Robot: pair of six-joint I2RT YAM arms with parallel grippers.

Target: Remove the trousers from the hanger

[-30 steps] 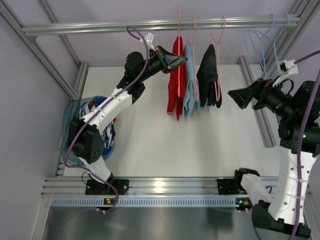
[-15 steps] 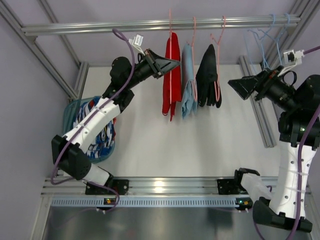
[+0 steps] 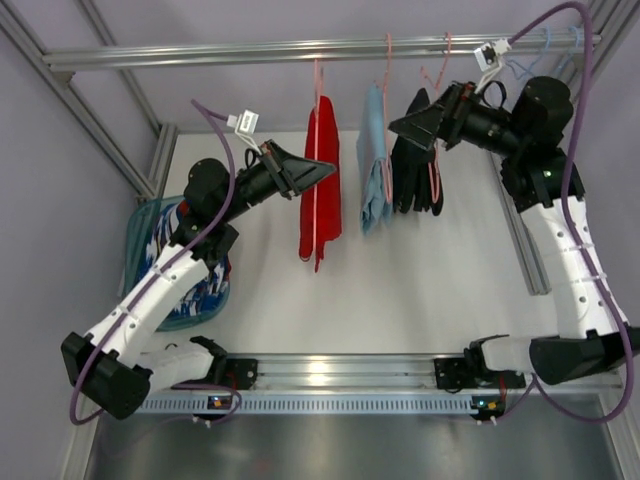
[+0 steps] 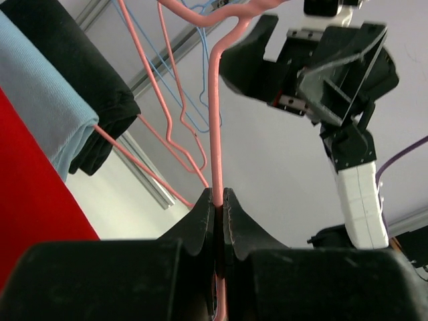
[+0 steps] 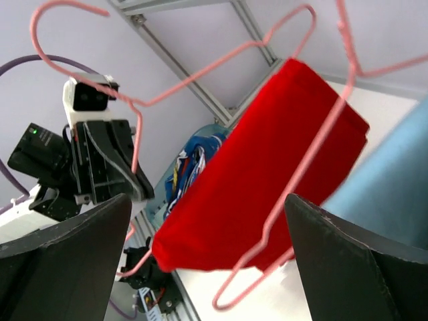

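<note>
The red trousers (image 3: 320,175) hang folded over the pink hanger (image 3: 317,85), to the left of the other hanging garments. My left gripper (image 3: 328,172) is shut on the hanger's wire beside the trousers. In the left wrist view, the wire (image 4: 215,120) rises straight out of the closed left gripper (image 4: 219,199), and the trousers (image 4: 33,214) fill the lower left. My right gripper (image 3: 397,124) is open beside the black garment, apart from the trousers. In the right wrist view, the trousers (image 5: 267,160) and hanger (image 5: 200,73) show beyond the wide-apart right gripper (image 5: 207,200), which holds nothing.
A light blue garment (image 3: 375,160) and a black garment (image 3: 415,160) hang on pink hangers from the rail (image 3: 200,52). Light blue wire hangers (image 3: 528,65) hang at the far right. A basket (image 3: 145,215) of clothes stands on the table's left side.
My left gripper has carried the hanger and trousers leftward, away from the other garments. My right arm has swung up and left, its gripper now close to the black garment.
</note>
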